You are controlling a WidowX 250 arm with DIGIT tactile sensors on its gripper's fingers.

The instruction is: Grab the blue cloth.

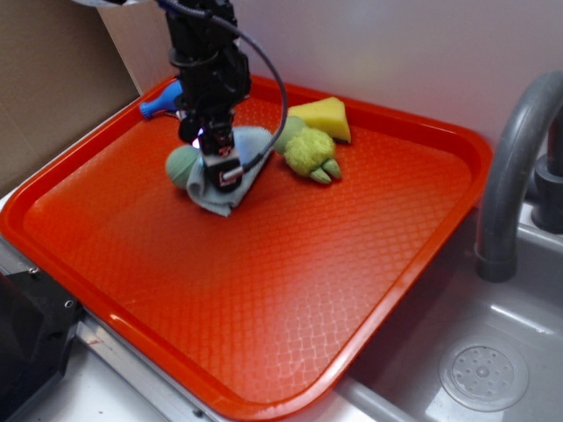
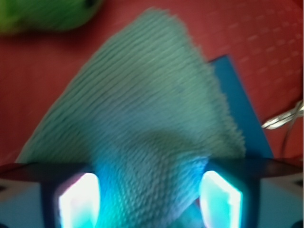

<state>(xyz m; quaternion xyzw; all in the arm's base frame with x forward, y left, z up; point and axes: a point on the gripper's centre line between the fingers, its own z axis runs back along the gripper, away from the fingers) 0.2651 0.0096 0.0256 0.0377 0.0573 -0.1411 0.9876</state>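
Gripper (image 1: 222, 170) clamped on blue cloth (image 1: 236, 180), covering its middle; ball (image 1: 182, 165) half hidden behind; wrist view blurred.

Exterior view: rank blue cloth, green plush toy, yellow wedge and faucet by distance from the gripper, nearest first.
1. blue cloth: directly under the gripper, between its fingers in the wrist view.
2. green plush toy: just beyond the cloth, toward the faucet side.
3. yellow wedge: behind the plush toy, near the tray's back rim.
4. faucet: off the tray, at the sink.
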